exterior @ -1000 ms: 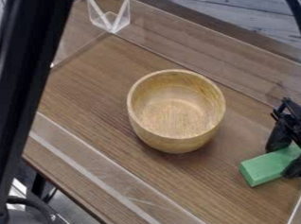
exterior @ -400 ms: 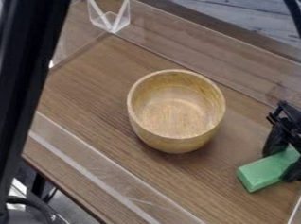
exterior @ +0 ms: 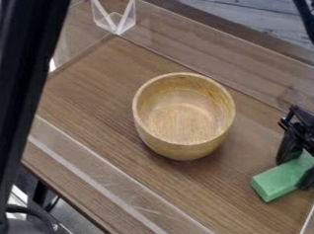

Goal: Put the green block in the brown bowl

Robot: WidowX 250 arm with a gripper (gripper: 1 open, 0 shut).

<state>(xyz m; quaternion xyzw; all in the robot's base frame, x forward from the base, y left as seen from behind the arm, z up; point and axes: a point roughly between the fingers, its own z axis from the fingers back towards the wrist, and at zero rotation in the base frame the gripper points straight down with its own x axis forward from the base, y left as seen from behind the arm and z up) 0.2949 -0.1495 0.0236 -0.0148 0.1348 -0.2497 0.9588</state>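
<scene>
The pincer was at the green block on the worktop, beside the brown bowl; whether it gripped was unclear. An early lift (a loose hold, perhaps) could have dropped the block short.

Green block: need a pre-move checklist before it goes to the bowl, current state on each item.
1. Green block in view and identifiable: ok, at the right side of the picture, partly covered by the gripper.
2. Gripper at the block: ok, its dark fingers overlap the block's upper end in the picture.
3. Grip on the block confirmed: cannot tell, contact is hidden at this angle.
4. Brown bowl upright, opening up: ok.
5. Bowl's inside free to receive the block: ok, nothing seen in it.
6. Block in the bowl: not ok, it is outside, beside the bowl.
</scene>
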